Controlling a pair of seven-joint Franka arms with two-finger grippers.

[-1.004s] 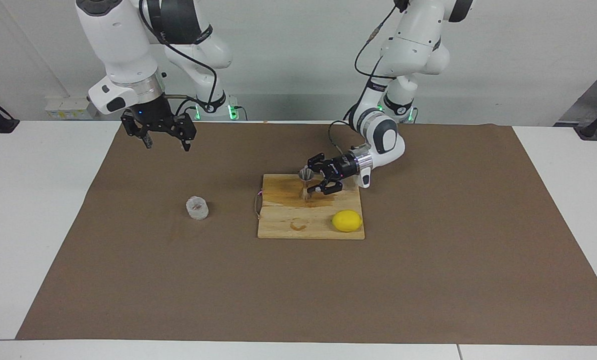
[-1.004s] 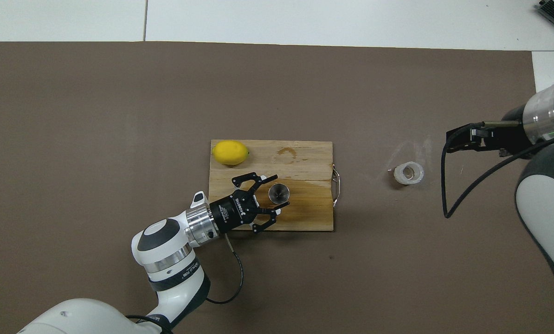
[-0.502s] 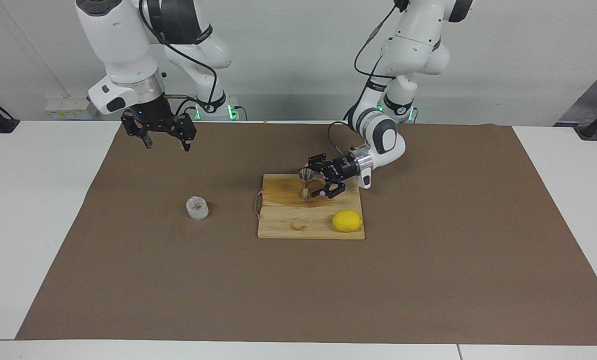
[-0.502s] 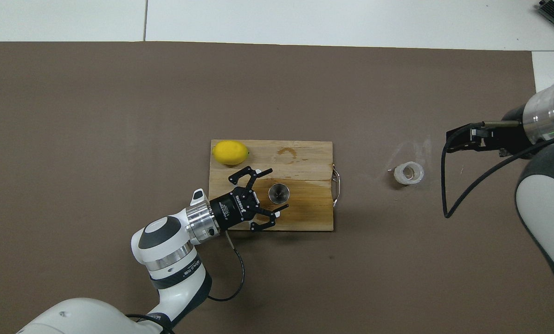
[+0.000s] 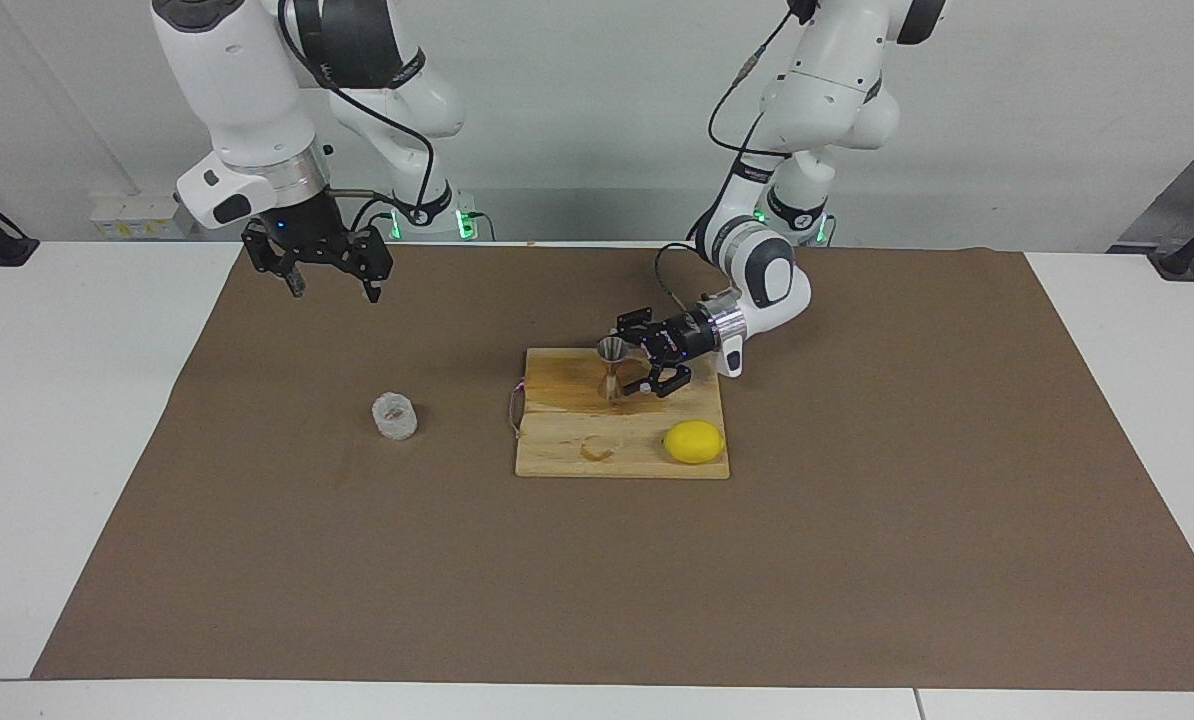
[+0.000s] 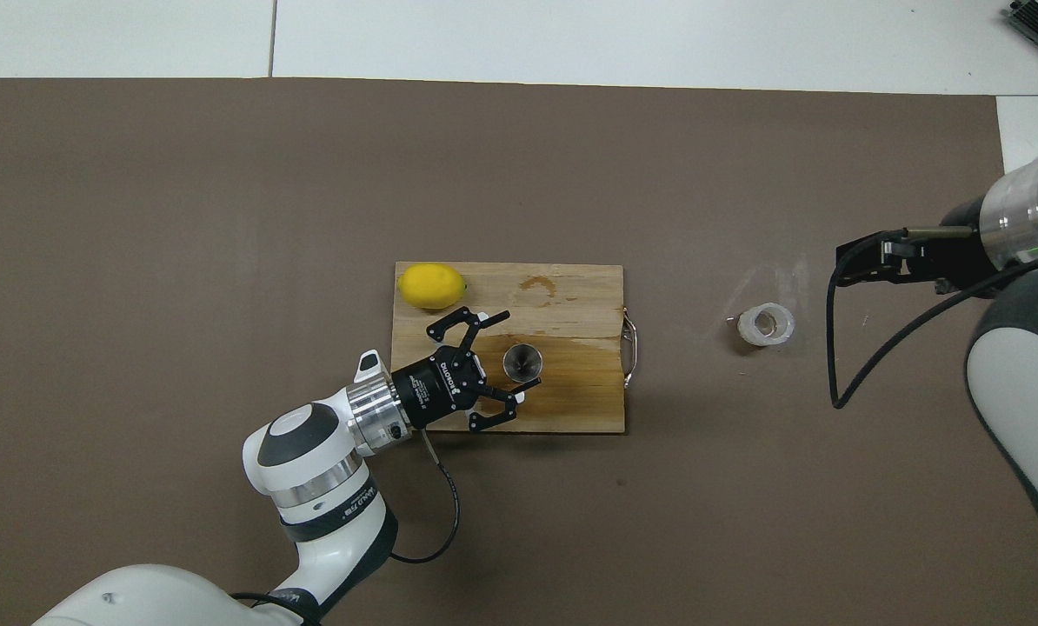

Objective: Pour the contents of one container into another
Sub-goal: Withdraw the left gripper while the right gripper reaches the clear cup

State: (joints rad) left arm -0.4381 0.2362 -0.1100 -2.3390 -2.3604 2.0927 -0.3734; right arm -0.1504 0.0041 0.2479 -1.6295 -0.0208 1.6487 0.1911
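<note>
1. The metal jigger stands upright on the wooden board, in the middle of the frame.
2. The left hand is low over the board, just beside the jigger; its fingers are apart and do not clamp it.
3. The clear cup stands on the brown mat, at center left of the facing view, well apart from the board.
4. The right hand hangs in the air at upper left, fingers apart, holding nothing.
5. A lemon lies on the board's corner.
</note>
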